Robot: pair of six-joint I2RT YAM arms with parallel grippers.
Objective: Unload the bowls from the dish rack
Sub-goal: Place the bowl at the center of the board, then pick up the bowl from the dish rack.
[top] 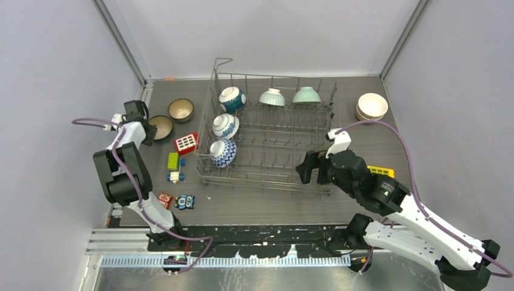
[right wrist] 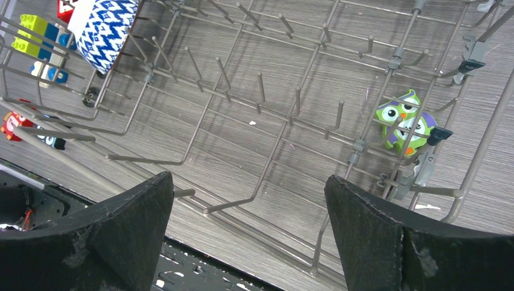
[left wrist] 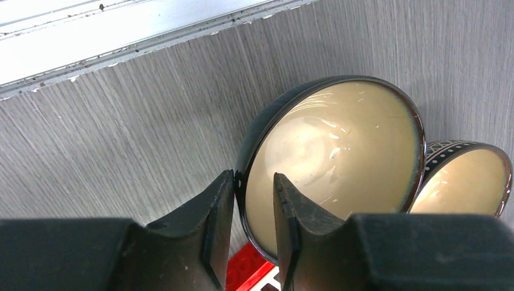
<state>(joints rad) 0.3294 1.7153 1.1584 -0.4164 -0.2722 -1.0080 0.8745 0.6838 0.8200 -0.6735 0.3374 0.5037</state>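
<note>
— Entry one: edges and free room?
— The counter (top: pixel 254 203), of grey wood-grain, is closed in by pale walls (top: pixel 54 91) on the left, back and right. The dish rack (top: pixel 267 182) is set at its middle. A bare strip is left between the rack's near rim and the arm bases. The left strip is crowded with toy blocks (top: pixel 186 143). To the right, room is left open as far as the cream bowls (top: pixel 371 106) stacked in the far corner.
— Entry two: the pincers?
— The left pincer (left wrist: pixel 253 182) is parted narrowly, its fingers set either side of the rim of the dark-rimmed bowl (left wrist: pixel 327 151). That bowl rests on the counter left of the rack, just beside a brown bowl (left wrist: pixel 467 176). Contact with the rim cannot be told. The right pincer (right wrist: pixel 247 179) is spread wide above the rack's near right part; nothing is held.
— Entry three: materials and shapes?
— Rack: grey wire, rectangular, with rows of upright tines. Three blue-and-white bowls (top: pixel 225 126) are lodged among the tines along its left side, and two mint bowls (top: pixel 272 97) at the back. All are round and glazed. A green-and-purple owl toy (right wrist: pixel 405 121) is seen through the wires.
</note>
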